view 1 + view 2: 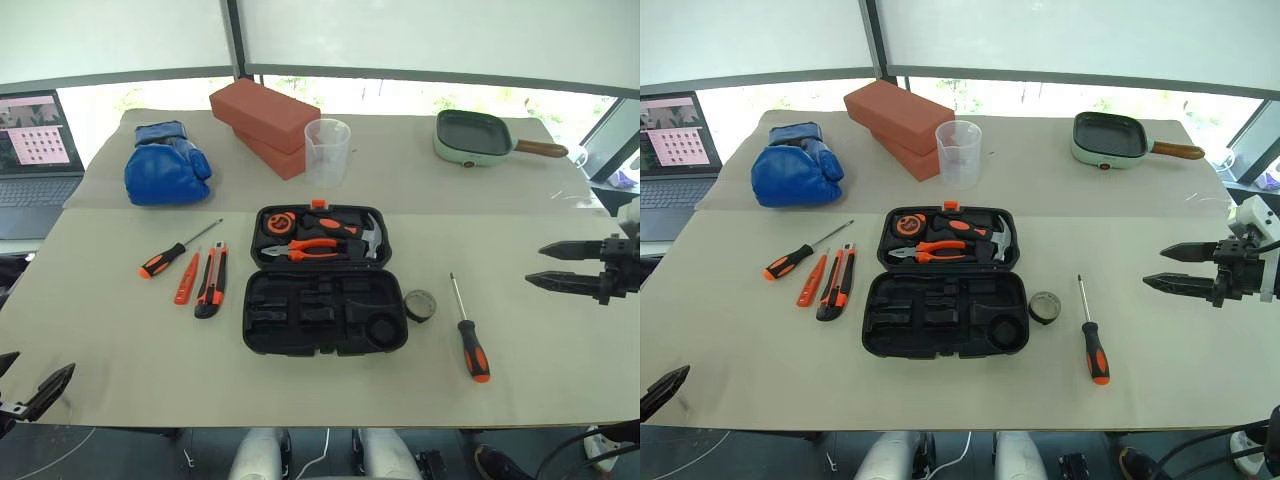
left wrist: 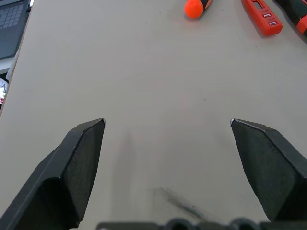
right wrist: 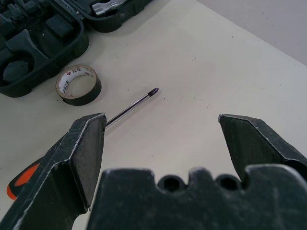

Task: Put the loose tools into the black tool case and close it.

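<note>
The black tool case [image 1: 325, 290] lies open in the middle of the worktop [image 1: 120, 350], w/ pliers and a hammer in its far half. No loose tool is packed yet, so it looks like the very start.

Both hands are spread wide and hold nothing. The right hand [image 1: 570, 270] hangs near the screwdriver [image 1: 468, 330] and tape roll [image 1: 419, 305], right of the case. The left hand [image 1: 35, 392] is low at the near left edge, well apart from the other screwdriver [image 1: 172, 252], small orange tool [image 1: 186, 280] and knife [image 1: 211, 283].

Next, prob. the right hand drops and pinches the screwdriver handle.

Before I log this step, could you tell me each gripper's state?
Left gripper: open, holding nothing.
Right gripper: open, holding nothing.
</note>
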